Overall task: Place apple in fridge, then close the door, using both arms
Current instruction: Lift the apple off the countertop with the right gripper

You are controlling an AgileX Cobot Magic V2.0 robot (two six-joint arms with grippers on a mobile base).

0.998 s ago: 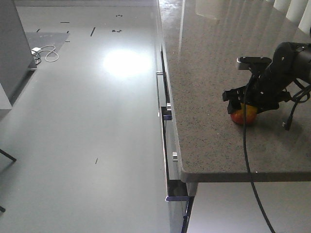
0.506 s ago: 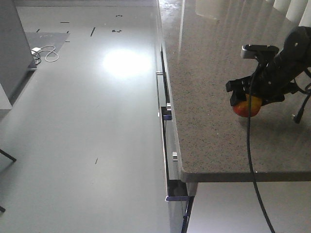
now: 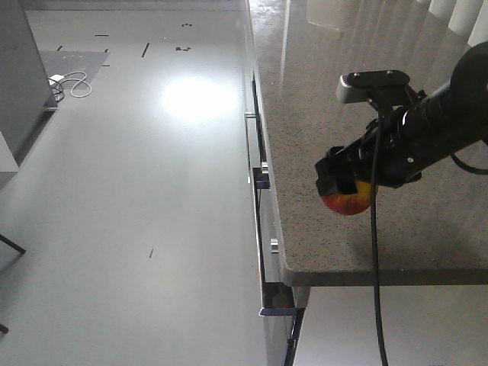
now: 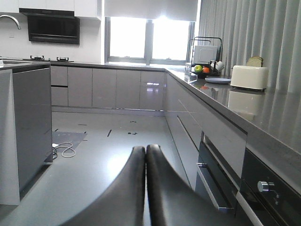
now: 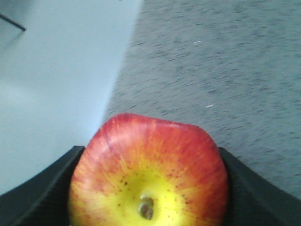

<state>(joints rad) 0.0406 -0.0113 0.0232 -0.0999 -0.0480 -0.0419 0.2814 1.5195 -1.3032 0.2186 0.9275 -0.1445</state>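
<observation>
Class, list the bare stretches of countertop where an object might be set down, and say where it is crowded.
Bare: the countertop from its drawer-side edge across to the right pincer, and the front strip below the held apple. Crowded: the right side, under the arm and its cable.

The right pincer is gripping the apple, its black fingers pressing against the fruit's left and right flanks. The apple is filling the lower middle of the view, turning its yellow, dimpled stem end toward the camera, with red streaks spreading outward to the rim. Behind it, the grey speckled desk is stretching across the right and top, looking slightly blurred. The pale glossy floor is showing on the left, beyond the desk's edge.
</observation>
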